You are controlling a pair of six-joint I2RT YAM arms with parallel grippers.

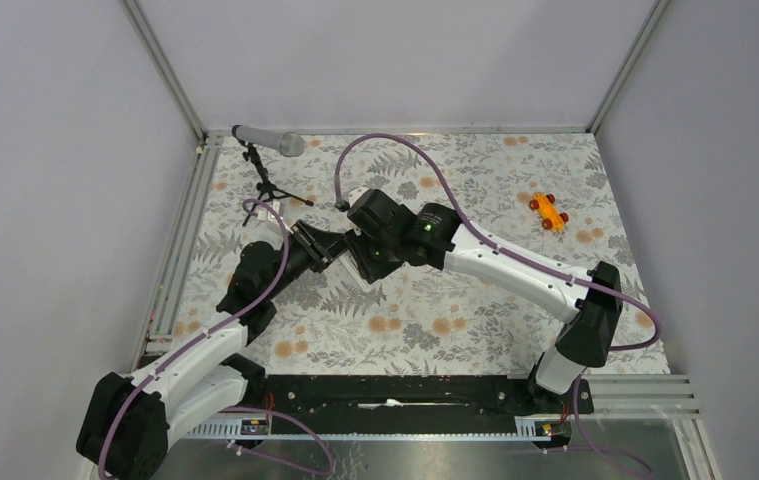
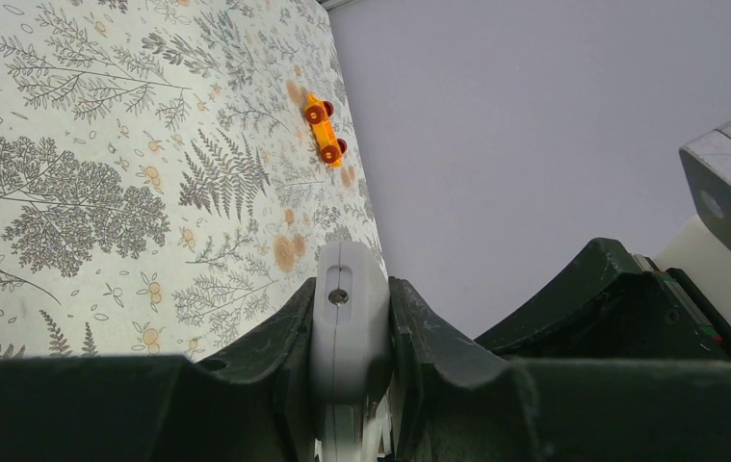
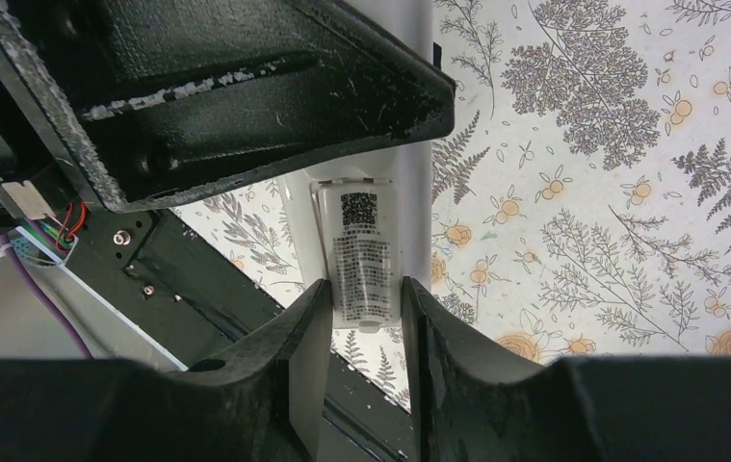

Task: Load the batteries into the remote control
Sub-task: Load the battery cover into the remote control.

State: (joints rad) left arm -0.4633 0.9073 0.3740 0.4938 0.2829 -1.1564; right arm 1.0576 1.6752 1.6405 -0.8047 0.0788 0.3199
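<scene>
Left jaws and right jaws both clamp the slim white plastic remote control [image 3: 361,255]. Its label's black print is too small to read.

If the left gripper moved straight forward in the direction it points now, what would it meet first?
Most likely the right gripper: in the top view the left gripper, shut on the remote control, points straight at it, almost touching. Depth is uncertain.

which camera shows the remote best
Right wrist: the remote control shows its labelled face, held in the right gripper. Left wrist shows only its narrow end in the left gripper. In top external both grippers hide it.
</scene>
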